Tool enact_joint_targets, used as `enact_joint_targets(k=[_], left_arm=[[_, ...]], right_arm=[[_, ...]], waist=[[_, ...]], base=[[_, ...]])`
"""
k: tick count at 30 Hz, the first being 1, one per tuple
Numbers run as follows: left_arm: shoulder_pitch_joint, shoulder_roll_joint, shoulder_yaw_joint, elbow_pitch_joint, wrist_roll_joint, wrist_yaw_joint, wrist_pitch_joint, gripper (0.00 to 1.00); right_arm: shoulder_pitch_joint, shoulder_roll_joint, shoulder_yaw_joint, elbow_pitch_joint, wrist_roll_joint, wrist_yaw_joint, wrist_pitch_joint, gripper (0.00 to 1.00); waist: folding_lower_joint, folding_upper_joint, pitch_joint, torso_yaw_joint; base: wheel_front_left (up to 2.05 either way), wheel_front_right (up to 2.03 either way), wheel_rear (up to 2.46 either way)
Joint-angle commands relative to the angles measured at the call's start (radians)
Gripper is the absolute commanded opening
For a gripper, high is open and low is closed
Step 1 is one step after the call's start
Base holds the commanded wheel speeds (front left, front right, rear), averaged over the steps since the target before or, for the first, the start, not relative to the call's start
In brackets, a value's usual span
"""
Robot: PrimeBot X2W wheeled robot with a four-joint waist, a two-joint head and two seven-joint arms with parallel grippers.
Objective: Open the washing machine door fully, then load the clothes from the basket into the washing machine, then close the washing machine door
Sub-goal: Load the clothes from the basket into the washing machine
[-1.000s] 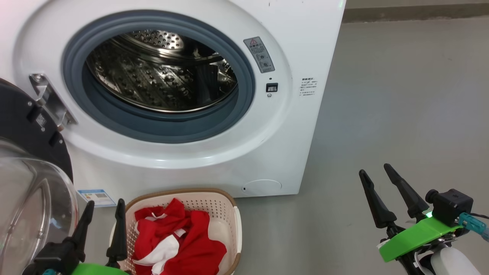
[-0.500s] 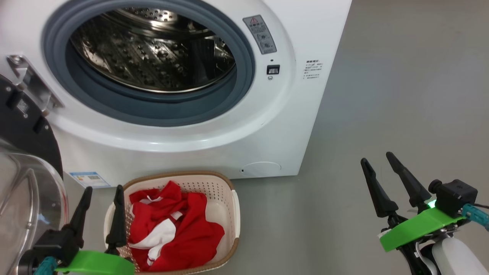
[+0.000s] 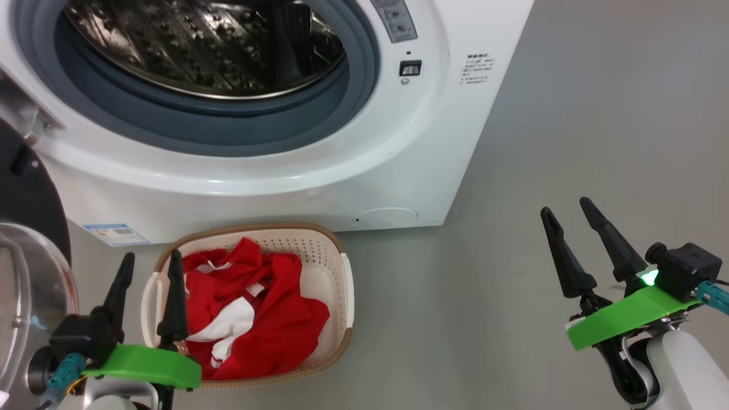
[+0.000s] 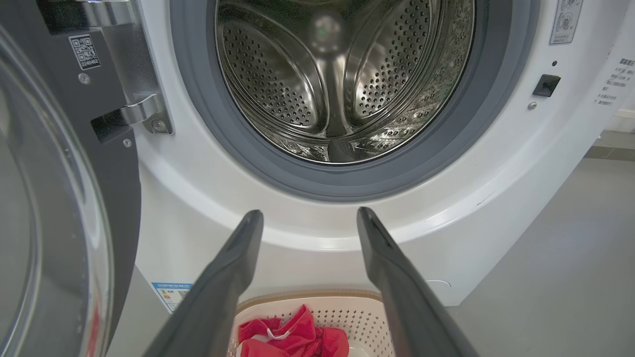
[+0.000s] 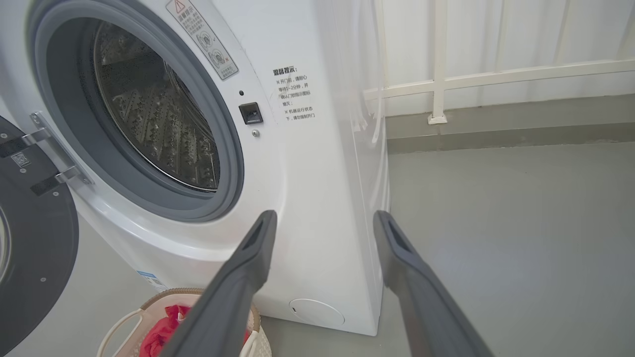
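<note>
My left gripper [image 3: 151, 255] hangs wide open near the basket [image 3: 319, 234], with the red clothes [image 3: 262, 310] inside it. My right gripper [image 3: 565, 206], equally wide, holds nothing.

1. You get bright, even light in all three views, with no dark corners.
2. A soft shadow lies on the floor [image 3: 512, 142] just right of the washing machine [image 3: 433, 142].
3. The steel drum [image 4: 337, 84] throws sharp glints, and a pale sheen runs along the white front ring.
4. The glass of the washing machine door [image 3: 28, 296] carries hazy reflections.
5. Your wrist views bow straight edges near their borders.
</note>
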Motion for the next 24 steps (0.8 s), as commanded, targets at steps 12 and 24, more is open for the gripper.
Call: enact_joint_targets(k=[12,24], left_arm=[[-0.109,-0.006,0.050,0.077,0.010,-0.019,-0.012,1.00],[-0.203,-0.022,0.074,0.237,0.023,-0.047,-0.012,1.00]], right_arm=[[-0.055,-0.014,0.012,-0.038,-0.015,0.002,-0.012,1.00],[-0.101,-0.004,0.016,-0.050,-0.021,0.002,-0.012,1.00]], waist=[[0.0000,0.0000,0.115,-0.013],[0.0000,0.0000,0.214,-0.023]], base=[[0.00,0.00,0.00],[0.00,0.00,0.00]])
